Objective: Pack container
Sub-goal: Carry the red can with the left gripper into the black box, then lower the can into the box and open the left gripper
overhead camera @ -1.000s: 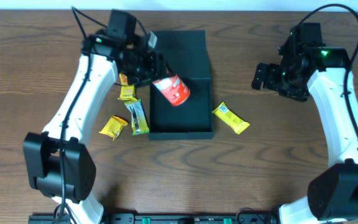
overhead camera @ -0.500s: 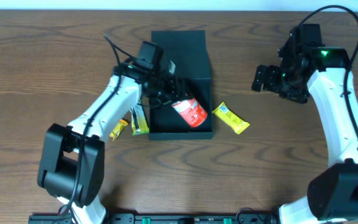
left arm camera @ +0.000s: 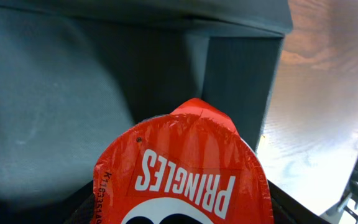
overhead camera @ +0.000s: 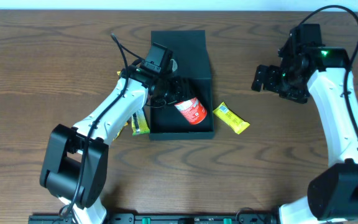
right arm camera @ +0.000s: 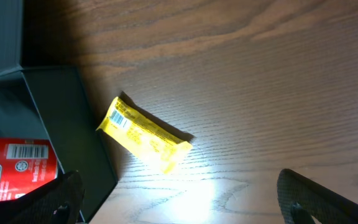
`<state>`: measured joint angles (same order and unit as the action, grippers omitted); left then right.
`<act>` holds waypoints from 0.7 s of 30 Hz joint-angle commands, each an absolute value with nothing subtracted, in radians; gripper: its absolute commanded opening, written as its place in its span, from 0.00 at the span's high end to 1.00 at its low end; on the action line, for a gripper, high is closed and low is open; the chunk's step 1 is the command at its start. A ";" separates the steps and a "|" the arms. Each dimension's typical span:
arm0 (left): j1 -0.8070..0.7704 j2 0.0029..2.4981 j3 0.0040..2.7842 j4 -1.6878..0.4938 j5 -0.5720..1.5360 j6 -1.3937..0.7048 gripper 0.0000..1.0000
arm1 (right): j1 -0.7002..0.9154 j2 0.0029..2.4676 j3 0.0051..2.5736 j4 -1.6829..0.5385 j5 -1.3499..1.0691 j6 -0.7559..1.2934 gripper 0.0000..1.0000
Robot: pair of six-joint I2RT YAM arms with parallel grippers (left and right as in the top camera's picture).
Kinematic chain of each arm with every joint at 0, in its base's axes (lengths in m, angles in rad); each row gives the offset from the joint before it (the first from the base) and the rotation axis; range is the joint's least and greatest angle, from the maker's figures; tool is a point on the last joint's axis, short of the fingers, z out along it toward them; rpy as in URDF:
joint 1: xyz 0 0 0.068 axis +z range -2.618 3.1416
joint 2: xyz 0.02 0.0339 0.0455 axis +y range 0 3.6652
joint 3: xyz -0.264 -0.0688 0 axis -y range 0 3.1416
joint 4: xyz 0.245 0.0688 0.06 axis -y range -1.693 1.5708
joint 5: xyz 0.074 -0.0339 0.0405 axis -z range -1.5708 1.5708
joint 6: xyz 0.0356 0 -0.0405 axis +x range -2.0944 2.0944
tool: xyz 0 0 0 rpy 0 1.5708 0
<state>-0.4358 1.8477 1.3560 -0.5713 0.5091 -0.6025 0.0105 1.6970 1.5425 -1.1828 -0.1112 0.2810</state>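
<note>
The container [overhead camera: 180, 55] is a dark square box in mid-table, its flap lid lying open at the back. A red can [overhead camera: 191, 111] lies tilted inside it near the right wall. My left gripper [overhead camera: 174, 94] is shut on the can's upper end. In the left wrist view the red can [left arm camera: 179, 174] fills the space between my dark fingers [left arm camera: 82, 208], with the container's inner wall [left arm camera: 55, 93] behind it. My right gripper [overhead camera: 263, 78] hovers open above the table to the right. Between its fingers [right arm camera: 328, 199] a yellow snack packet shows on the wood.
A yellow snack packet [overhead camera: 231, 118] lies on the table just right of the container, also seen as a yellow packet [right arm camera: 145, 134] in the right wrist view. A yellow-green packet [overhead camera: 139, 126] lies left of the container, partly under my left arm.
My left arm has carried the red can from over the container's back left corner down and right into the box. The right arm has not moved.
</note>
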 commanded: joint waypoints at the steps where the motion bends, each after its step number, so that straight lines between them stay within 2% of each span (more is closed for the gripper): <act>1: -0.440 1.832 1.349 -0.566 0.457 -0.606 0.34 | 0.015 1.697 1.555 -1.180 -0.101 0.291 0.01; 6: -0.459 1.832 1.335 -0.563 0.399 -0.606 0.34 | 0.015 1.697 1.555 -1.179 -0.101 0.291 0.01; 21: -0.485 1.832 1.328 -0.563 0.303 -0.606 0.21 | 0.015 1.697 1.555 -1.179 -0.102 0.291 0.01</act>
<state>-0.4828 1.8477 1.3334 -0.5667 0.3290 -0.6052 0.0105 1.6970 1.5425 -1.1809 -0.1116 0.2810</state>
